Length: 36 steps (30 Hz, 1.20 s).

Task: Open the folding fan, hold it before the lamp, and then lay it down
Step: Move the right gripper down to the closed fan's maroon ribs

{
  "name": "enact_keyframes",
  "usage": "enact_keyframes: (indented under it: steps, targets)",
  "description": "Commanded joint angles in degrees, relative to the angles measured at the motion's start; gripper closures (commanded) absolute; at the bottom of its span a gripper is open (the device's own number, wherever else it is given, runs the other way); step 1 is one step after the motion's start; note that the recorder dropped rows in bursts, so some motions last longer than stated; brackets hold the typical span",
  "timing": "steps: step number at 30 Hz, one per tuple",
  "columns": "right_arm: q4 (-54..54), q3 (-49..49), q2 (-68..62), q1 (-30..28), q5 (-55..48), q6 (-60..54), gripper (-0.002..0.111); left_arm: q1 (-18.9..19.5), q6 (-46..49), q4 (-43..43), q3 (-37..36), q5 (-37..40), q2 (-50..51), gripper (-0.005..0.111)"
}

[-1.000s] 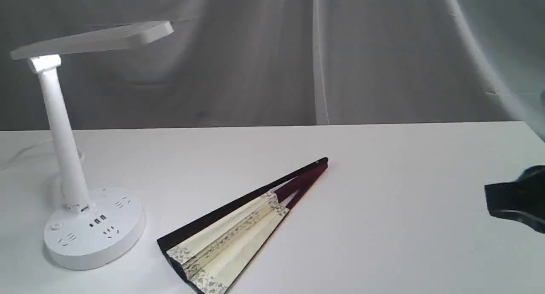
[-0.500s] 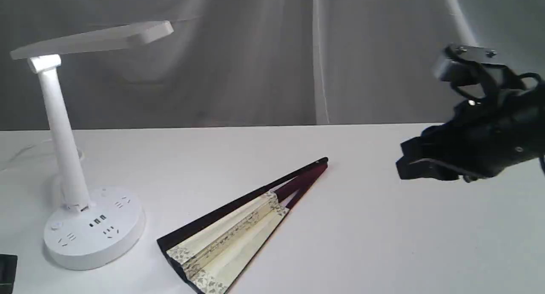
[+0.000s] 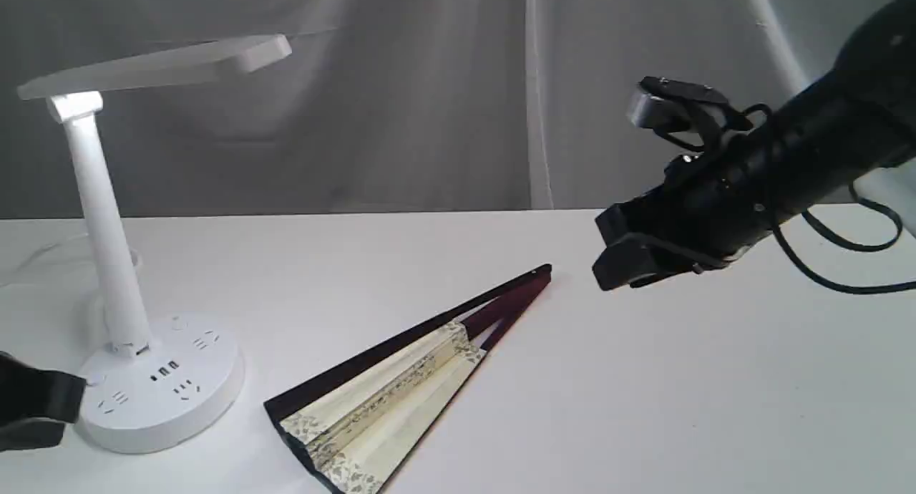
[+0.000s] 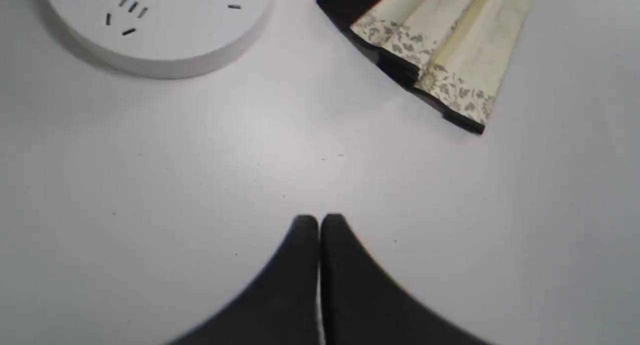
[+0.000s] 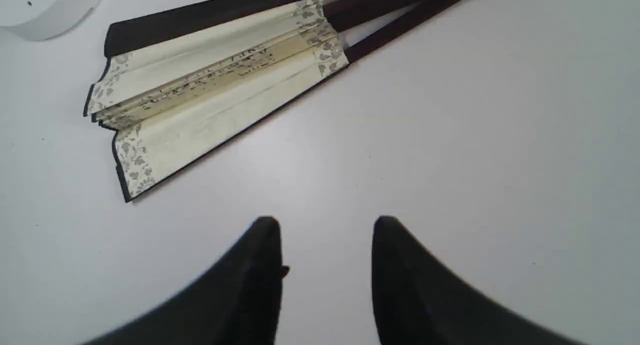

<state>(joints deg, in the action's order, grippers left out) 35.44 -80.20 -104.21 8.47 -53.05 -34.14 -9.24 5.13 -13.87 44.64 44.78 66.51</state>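
Observation:
The folding fan (image 3: 401, 379) lies on the white table, only slightly spread, its pivot end pointing toward the back right. Cream pleats, a patterned border and dark guards show in the right wrist view (image 5: 210, 85) and the left wrist view (image 4: 440, 50). The white lamp (image 3: 122, 265) stands at the left, head slanted over its round socket base (image 4: 155, 25). My right gripper (image 3: 608, 254) hovers above the table just right of the fan's pivot, open with nothing between its fingers (image 5: 325, 225). My left gripper (image 3: 50, 408) sits at the left edge by the lamp base, shut and empty (image 4: 319, 220).
A grey curtain hangs behind the table's far edge (image 3: 458, 211). The lamp's white cord (image 3: 36, 258) trails off at the back left. Bare white tabletop (image 3: 680, 394) stretches to the right of the fan. The right arm's black cable (image 3: 844, 265) loops below it.
The right arm has swept in from the right edge, moving left toward the fan's pivot end. The left gripper has entered at the lower left beside the lamp base. The fan has not moved.

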Motion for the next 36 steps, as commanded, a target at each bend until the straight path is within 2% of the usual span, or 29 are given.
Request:
enact_keyframes:
  steps: [1,5,9,14,18,21,25,29,36]
  targets:
    - [-0.5,-4.2,-3.2,0.1,-4.1,0.3,0.076,-6.5,-7.1,5.9,0.7,-1.9,2.6,0.107]
    - [-1.9,-8.2,-6.4,0.2,-5.3,0.3,0.076,-12.0,-8.6,6.5,1.0,-4.0,6.5,0.107]
    - [-4.2,-14.3,-10.7,0.2,-9.2,1.0,0.076,-14.1,-9.3,6.0,1.0,-6.8,9.9,0.107]
    - [-9.5,-24.2,-18.3,0.2,-15.0,3.9,0.076,-14.1,-9.7,4.8,1.0,-7.9,10.7,0.107]
    - [-10.7,-30.7,-23.5,0.2,-15.6,-4.2,0.069,-14.1,-9.8,4.9,1.0,-7.9,10.7,0.107]
    - [-10.8,-34.1,-26.9,1.1,-13.0,-9.5,0.058,-14.1,-9.8,4.9,1.0,-8.1,10.7,0.107]
    - [-11.0,-37.0,-30.7,3.1,-8.6,-13.7,0.050,-14.1,-9.8,4.9,1.0,-8.3,10.7,0.107]
    - [-11.8,-38.7,-33.1,6.1,-6.4,-20.3,0.047,-14.1,-9.7,4.9,1.0,-8.3,10.7,0.107]
    - [-17.0,-42.0,-36.4,8.9,-1.0,-21.3,0.046,-14.1,-9.7,5.1,1.0,-8.4,10.7,0.107]
